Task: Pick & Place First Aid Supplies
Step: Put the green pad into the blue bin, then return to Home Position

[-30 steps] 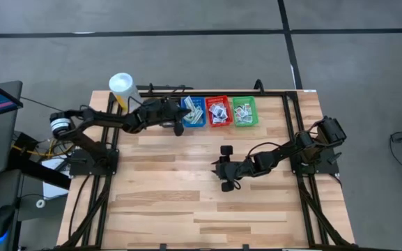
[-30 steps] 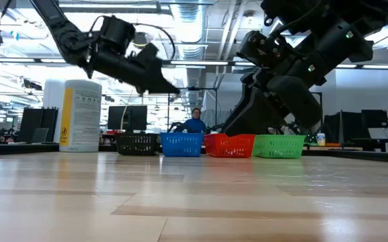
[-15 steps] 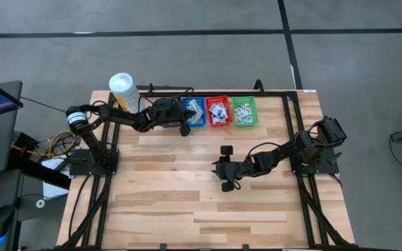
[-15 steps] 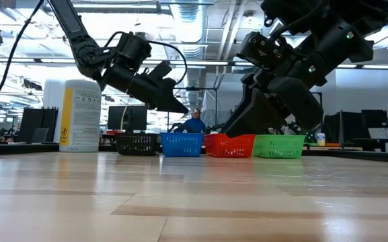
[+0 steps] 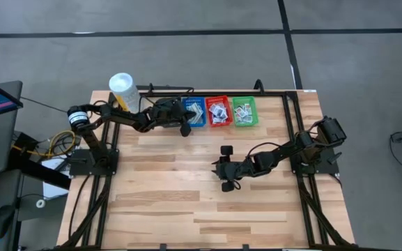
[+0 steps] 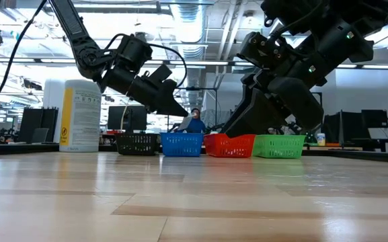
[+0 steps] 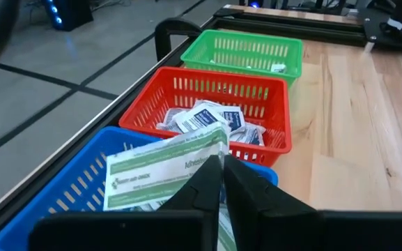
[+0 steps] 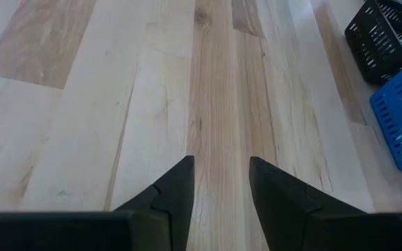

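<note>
Blue (image 5: pixel 196 111), red (image 5: pixel 218 111) and green (image 5: pixel 244 111) mesh baskets stand in a row at the table's far edge, with small white packets in them. A black basket (image 6: pixel 137 143) shows left of the blue one in the low view. My left gripper (image 7: pixel 221 185) is over the blue basket (image 7: pixel 61 199), shut on a pale-green and white strip (image 7: pixel 173 171). White packets with blue print (image 7: pixel 204 118) lie in the red basket (image 7: pixel 256 90). My right gripper (image 5: pixel 225 169) stands open over bare wood near the table's middle, with nothing between its fingers (image 8: pixel 176 188). My left gripper pinches the pale-green strip by its end (image 7: pixel 217 150) between its two fingers. The fingers come slanting down toward the table's right edge. The strip reaches out ahead of them over the blue basket; whether it touches the packets below, I cannot tell.
A tall white tub with a yellow label (image 5: pixel 121 85) stands at the far left corner, beside the black basket. A black metal frame (image 5: pixel 291 94) runs along the table's far and side edges. The near half of the wooden table (image 5: pixel 187 209) is bare.
My left gripper has come down and moved a little toward the table's right edge, ending over the blue basket with the strip still between its fingers. My right gripper has kept still.
</note>
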